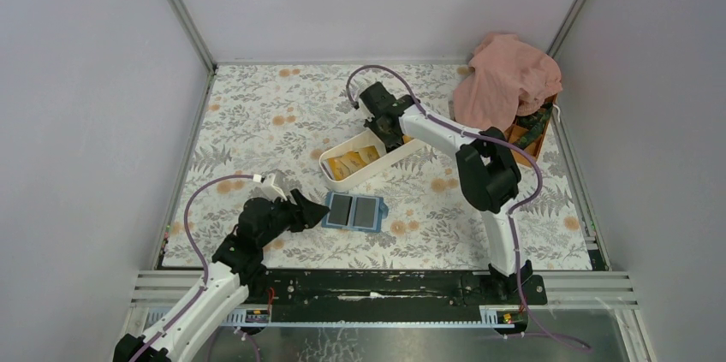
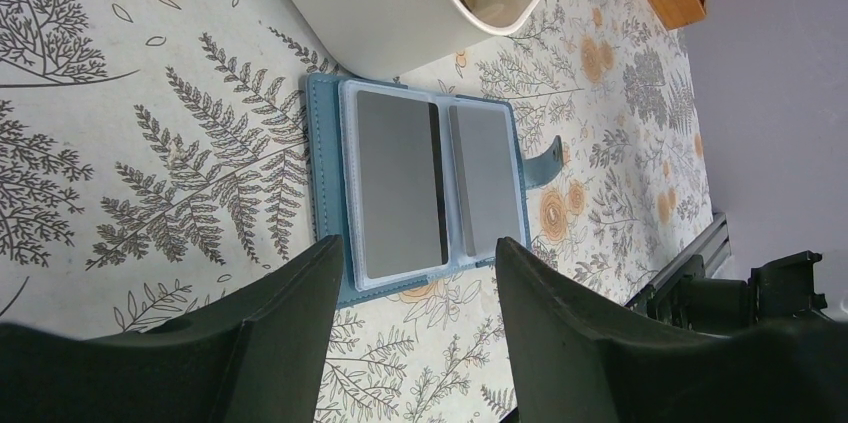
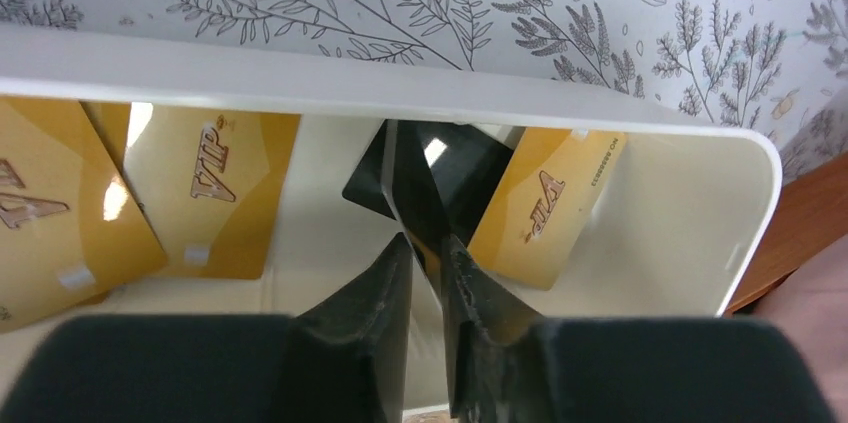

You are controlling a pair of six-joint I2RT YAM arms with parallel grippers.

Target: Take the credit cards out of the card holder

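The card holder (image 2: 325,173) is seen lying open on the worktop (image 2: 130,143), one edge just beside the white tray (image 2: 400,13), with the left fingers (image 2: 290,323) spread wide at its opposite edge. In the tray, among gold cards (image 3: 215,193), a black card (image 3: 460,168) is stood on edge between the barely parted right fingers (image 3: 370,323); a grip cannot be confirmed.

Bright, even light leaves only a faint shadow under the white tray (image 2: 380,13), while white glare patches sit on the gold VIP cards (image 3: 225,193) left of centre.
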